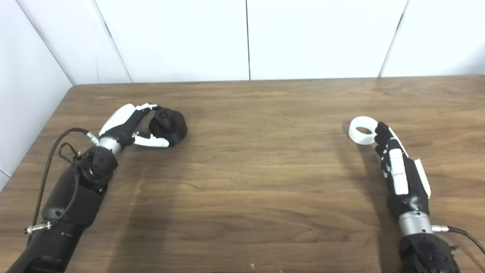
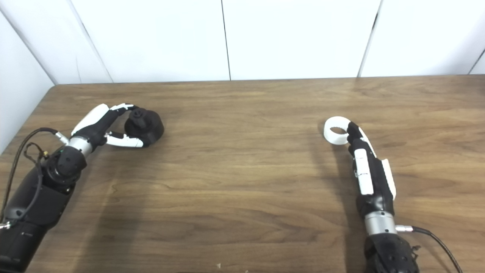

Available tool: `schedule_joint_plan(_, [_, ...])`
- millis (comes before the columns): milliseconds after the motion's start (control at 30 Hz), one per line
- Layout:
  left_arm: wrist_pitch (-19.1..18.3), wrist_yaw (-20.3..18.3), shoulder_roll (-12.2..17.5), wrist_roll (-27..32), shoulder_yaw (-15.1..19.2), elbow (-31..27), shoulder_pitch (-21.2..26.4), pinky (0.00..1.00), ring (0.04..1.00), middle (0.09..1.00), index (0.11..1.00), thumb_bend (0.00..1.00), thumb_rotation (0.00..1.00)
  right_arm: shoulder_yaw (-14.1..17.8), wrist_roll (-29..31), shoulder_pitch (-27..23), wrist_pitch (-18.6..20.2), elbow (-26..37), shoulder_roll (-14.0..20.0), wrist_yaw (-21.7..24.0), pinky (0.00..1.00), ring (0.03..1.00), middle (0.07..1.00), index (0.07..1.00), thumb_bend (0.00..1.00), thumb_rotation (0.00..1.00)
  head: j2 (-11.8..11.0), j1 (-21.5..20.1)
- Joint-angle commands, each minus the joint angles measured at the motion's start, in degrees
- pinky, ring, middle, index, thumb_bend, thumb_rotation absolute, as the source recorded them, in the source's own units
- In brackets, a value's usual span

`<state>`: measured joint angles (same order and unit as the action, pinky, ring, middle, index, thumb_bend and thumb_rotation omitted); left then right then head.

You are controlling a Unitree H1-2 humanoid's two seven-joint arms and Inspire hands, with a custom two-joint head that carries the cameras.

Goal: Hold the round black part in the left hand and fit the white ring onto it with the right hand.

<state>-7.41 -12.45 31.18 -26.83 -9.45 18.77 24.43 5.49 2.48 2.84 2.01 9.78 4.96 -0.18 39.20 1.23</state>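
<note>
— Left side status?
— The round black part [image 1: 168,126] is seen on the tabletop [image 1: 257,170], far left, with the left hand [image 1: 130,127] curled around it, fingers and thumb touching its sides.
— Right side?
— The white ring [image 1: 363,130] is not touched by the right hand [image 1: 396,167] fingertips; the hand is open above the table.

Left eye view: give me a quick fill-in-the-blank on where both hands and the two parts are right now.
1. The round black part sits between the fingers of the ____ hand.
2. The right hand reaches toward the white ring from the ring's ____ side.
3. Both parts sit on the ____ table.
4. The ring is not yet ____ the black part.

Missing words: left; right; wooden; fitted onto
</note>
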Motion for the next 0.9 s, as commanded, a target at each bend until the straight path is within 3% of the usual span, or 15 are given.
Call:
schedule_joint_plan(0, [2.06,1.3,1.1,-0.59,0.12,0.19,3.01,0.98,1.0,0.966,0.844,0.98,0.37,0.37,0.03,1.38,-2.09,0.97,-0.06,-0.18,0.98,0.963,0.944,0.921,0.51,0.96,0.06,0.02])
schedule_joint_plan(433, [6.29,3.23,0.24,0.22,0.93,2.1,2.93,0.95,1.0,0.948,0.706,0.85,0.24,0.32,0.22,1.54,-1.75,1.14,0.57,0.38,1.0,0.982,0.954,0.948,0.5,0.97,0.16,0.0])
schedule_joint_plan(867, [6.08,4.58,-0.38,0.05,1.5,2.01,2.3,0.95,1.0,0.932,0.635,0.82,0.19,0.43,0.62,1.12,-1.87,0.63,1.05,0.84,1.0,0.986,0.952,0.963,0.54,0.98,0.25,0.0])
